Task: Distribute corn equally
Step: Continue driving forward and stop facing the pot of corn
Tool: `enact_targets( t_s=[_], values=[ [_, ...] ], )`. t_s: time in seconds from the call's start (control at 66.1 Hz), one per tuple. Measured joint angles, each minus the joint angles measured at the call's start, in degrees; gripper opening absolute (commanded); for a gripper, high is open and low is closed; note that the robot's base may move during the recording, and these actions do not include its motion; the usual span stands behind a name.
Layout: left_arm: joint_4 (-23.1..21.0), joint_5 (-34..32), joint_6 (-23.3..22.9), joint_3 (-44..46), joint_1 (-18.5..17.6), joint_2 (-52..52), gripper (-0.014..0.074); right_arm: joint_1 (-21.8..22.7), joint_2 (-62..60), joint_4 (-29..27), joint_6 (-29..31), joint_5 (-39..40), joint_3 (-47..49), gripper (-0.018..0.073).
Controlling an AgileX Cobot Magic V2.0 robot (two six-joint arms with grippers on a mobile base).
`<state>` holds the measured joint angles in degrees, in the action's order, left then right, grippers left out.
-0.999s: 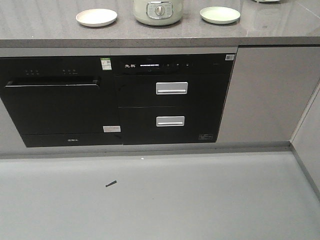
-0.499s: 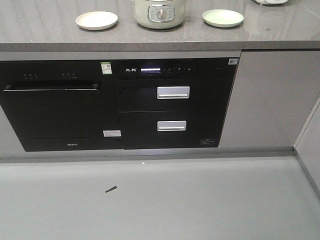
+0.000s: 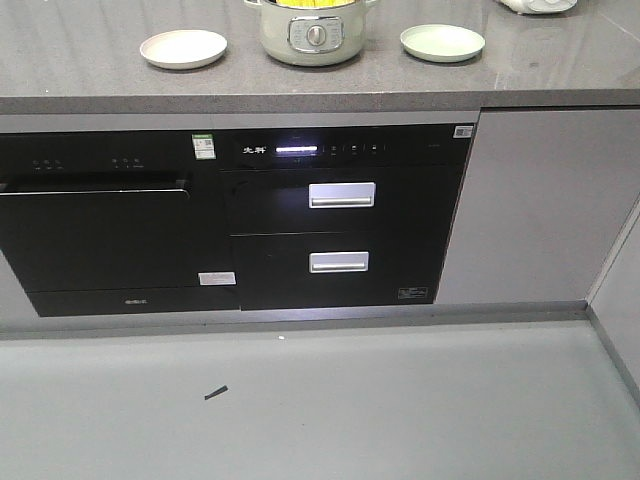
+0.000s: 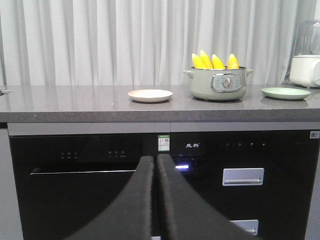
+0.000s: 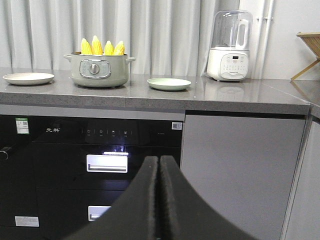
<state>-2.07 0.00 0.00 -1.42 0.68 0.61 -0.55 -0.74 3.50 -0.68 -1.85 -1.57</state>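
Observation:
Several yellow corn cobs (image 4: 212, 61) stand upright in a pale green pot (image 4: 218, 84) on the grey counter. The right wrist view shows the corn (image 5: 102, 47) in the pot (image 5: 98, 70) too, and its tops (image 3: 312, 3) just show at the upper edge of the front view. A cream plate (image 4: 150, 95) lies left of the pot, a green plate (image 4: 285, 93) right of it, both bare. My left gripper (image 4: 155, 159) and right gripper (image 5: 159, 160) are shut on nothing, below counter height, facing the black appliance fronts.
A white blender-like appliance (image 5: 229, 46) stands at the counter's right, with a wooden rack (image 5: 310, 42) beyond it. Under the counter are a black dishwasher (image 3: 100, 230), two drawers with silver handles (image 3: 342, 195) and a grey cabinet door (image 3: 540, 210). A small dark scrap (image 3: 215, 392) lies on the floor.
The front view has shifted: counter and appliances sit lower and slightly left in frame, and the corn tops in the pot have come into sight.

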Motion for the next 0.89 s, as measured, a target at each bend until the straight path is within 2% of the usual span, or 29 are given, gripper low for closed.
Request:
enact_targets(
  t_s=[0.893],
  values=[
    [0.00, 0.00, 0.00, 0.00, 0.00, 0.00, -0.0006, 0.00, 0.00, 0.00, 0.00, 0.00, 0.00, -0.0006]
  ],
)
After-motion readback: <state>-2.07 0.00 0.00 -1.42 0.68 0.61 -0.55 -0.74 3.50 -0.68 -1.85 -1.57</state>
